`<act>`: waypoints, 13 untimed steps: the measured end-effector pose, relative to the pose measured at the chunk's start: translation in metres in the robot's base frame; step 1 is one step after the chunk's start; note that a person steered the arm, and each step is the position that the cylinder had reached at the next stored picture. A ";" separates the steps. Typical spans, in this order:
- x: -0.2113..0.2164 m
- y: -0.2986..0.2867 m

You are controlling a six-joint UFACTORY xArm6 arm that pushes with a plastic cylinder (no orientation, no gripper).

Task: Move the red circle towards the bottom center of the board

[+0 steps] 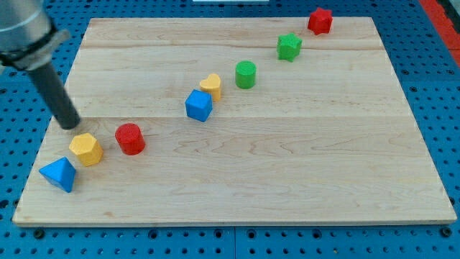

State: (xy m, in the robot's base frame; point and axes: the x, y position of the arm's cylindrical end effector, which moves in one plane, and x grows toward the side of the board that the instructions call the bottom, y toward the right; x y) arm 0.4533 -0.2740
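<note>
My tip rests on the wooden tabletop near its left edge, just above the yellow hexagon and to the left of the red circle, touching neither. The rod carries no fingers, so there is nothing to open or close. The red circle sits in the lower left part of the tabletop, just beside the yellow hexagon, with the blue triangle further down toward the view's bottom-left corner. From there a diagonal line of blocks climbs toward the view's top right: a blue cube touching a yellow heart, a green circle, a green star and a red star.
</note>
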 end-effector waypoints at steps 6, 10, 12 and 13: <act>0.048 0.128; -0.011 0.166; 0.037 0.252; 0.036 0.226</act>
State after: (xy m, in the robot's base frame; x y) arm 0.4897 -0.0480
